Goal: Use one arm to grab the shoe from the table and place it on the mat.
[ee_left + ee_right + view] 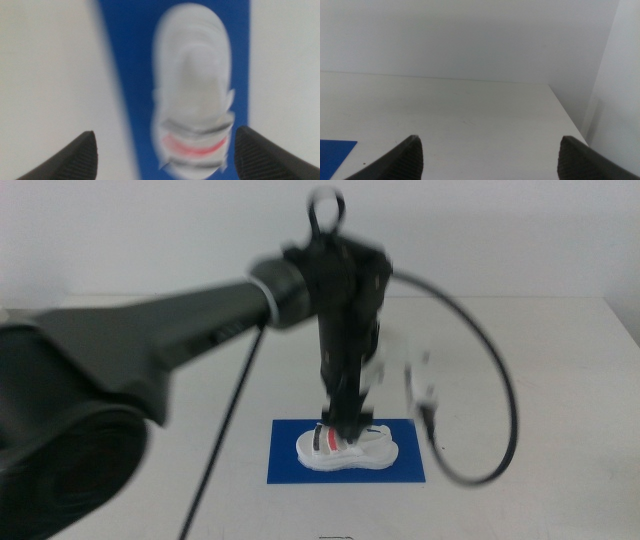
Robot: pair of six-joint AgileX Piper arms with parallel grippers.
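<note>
1. The shoe (347,448) lies on the mat (285,465), near the table's (560,380) front edge — the placing looks done.
2. Just above it, the left gripper (345,420) has its jaws spread wide, clear of the shoe's sides; only backing away seems left.
3. The right gripper (490,155) waits off to the right, jaws open — holding nothing.

- The table (540,370) is a plain white flat top, reaching back to a pale wall.
- 1 mat (285,460), a flat blue rectangle, lies directly on the table toward its near edge, about midway across.
- In the right wrist view, 1 corner of the mat (335,150) shows on the white tabletop (480,120).
</note>
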